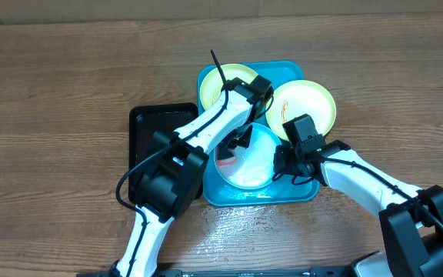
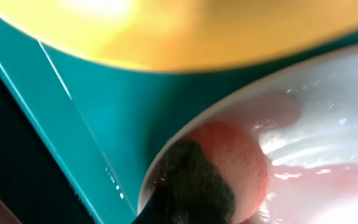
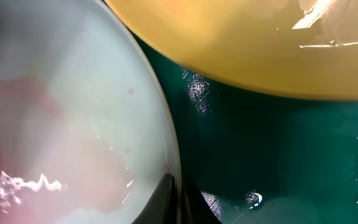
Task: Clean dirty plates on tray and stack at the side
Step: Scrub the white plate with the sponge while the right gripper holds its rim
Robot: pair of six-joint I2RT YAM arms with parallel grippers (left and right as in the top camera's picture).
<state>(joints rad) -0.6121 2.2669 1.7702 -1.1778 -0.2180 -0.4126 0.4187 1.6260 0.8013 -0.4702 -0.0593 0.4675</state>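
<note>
Here, on the tray [image 1: 302,191], the wet teal plate [image 1: 254,168] looks light, stiff and slick; your right gripper [image 1: 280,165] pinches its rim, the best hold, while your left gripper is shut on the sponge.

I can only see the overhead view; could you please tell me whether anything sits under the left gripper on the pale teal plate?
Observer: Yes. The left wrist view shows a rounded red-orange sponge-like pad with a dark patch, resting just inside the rim of the pale teal plate.
Operator: Thank you. Is the plate's face clean?
Observer: No. The right wrist view shows a pink smear spread across it.
Operator: And does the right gripper hold the plate?
Observer: A dark finger of the right gripper sits right at the rim, but I cannot confirm a firm clamp.
</note>
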